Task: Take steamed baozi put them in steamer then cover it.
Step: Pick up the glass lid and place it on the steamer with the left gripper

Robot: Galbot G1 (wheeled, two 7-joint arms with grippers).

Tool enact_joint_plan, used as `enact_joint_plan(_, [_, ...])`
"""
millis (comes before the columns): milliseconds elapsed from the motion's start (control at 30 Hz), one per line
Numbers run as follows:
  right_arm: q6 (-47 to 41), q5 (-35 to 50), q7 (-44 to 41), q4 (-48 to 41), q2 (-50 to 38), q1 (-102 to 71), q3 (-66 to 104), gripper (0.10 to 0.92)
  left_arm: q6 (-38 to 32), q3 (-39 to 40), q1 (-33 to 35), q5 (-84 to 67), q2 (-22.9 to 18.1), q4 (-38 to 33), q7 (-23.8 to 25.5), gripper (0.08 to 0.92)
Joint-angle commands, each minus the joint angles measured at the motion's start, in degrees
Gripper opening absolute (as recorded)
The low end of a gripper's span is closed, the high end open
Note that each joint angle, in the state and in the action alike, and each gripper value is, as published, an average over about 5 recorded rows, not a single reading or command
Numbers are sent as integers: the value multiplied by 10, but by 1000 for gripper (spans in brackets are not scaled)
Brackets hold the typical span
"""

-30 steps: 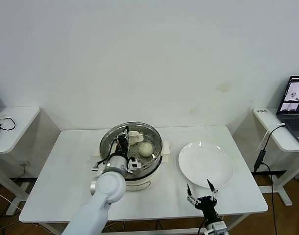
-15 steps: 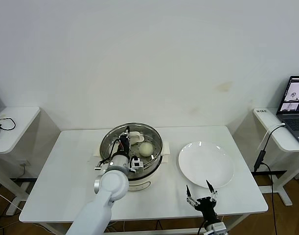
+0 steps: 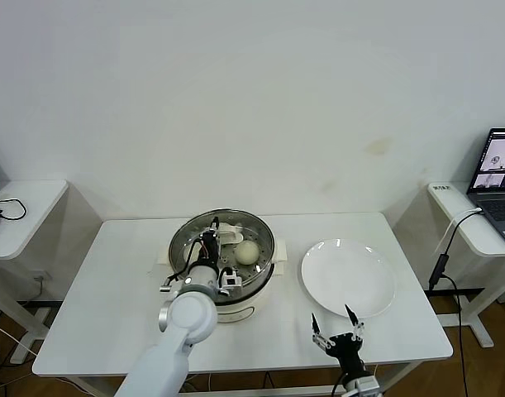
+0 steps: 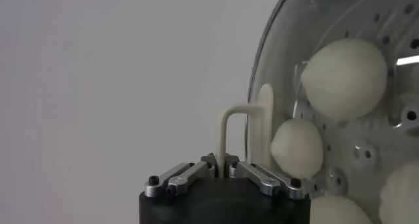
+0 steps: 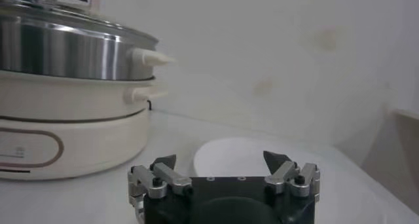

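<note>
White table (image 3: 111, 289), covering step. Left gripper (image 4: 222, 169), pinching the cover's (image 3: 186, 240) handle (image 4: 242, 130), holds it over the steamer (image 3: 235, 302), baozi (image 4: 345, 78) inside. Next: seat the rim squarely, release. Right gripper (image 3: 336, 335) spread, idle near the plate (image 3: 347, 277).

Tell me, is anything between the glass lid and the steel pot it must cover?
Nothing visible is. The left gripper, jaws shut on its cream handle, holds the round clear glass lid right over the shiny steel steamer pot; only the cream-white buns lie inside.
</note>
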Motion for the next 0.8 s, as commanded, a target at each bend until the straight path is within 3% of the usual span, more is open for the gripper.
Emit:
enact_joint_plan(33, [1,-1,0,1,0,-1,-1,823,-4,-2,2,9,-7,4,-8,143])
enact_joint_plan(300, [1,0,-1,2,-1,-1,-2,823,-14,-5,6,17,-7,-1,-16,184])
enact_joint_plan(800, [1,-2,-2,6,-2,-6,-3,823,-24,-12,91,1,33,-113,-22,615])
